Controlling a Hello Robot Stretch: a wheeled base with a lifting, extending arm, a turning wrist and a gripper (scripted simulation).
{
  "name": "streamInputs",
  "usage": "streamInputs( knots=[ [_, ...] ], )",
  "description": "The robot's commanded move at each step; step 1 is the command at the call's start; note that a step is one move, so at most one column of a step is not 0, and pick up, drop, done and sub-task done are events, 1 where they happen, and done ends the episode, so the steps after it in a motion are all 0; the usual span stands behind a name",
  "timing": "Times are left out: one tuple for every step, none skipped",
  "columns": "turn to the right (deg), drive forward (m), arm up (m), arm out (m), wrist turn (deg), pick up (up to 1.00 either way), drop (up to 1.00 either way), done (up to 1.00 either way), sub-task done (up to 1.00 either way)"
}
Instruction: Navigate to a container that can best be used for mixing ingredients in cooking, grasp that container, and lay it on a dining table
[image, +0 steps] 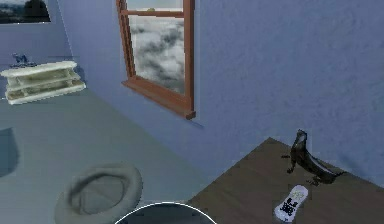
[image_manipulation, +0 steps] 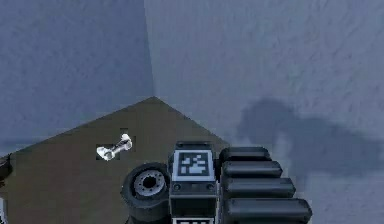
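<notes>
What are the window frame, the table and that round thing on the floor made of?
The window frame looks like smooth reddish-brown wood. The table seems to be dark wood too, matte, with faint streaks like grain. The round cushion is probably soft grey fabric: its rim looks puffy and slumped.

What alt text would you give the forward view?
A blue-walled room with a wood-framed window onto clouds. At lower right, a dark wooden table bears a dark figurine and a small white object; a round grey cushion lies on the floor, a pale shelf beyond.
</notes>
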Motion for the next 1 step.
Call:
streamInputs(
  knots=[
    [0.0,0.0,0.0,0.36,0.0,0.0,0.0,0.0,0.0]
  ],
)
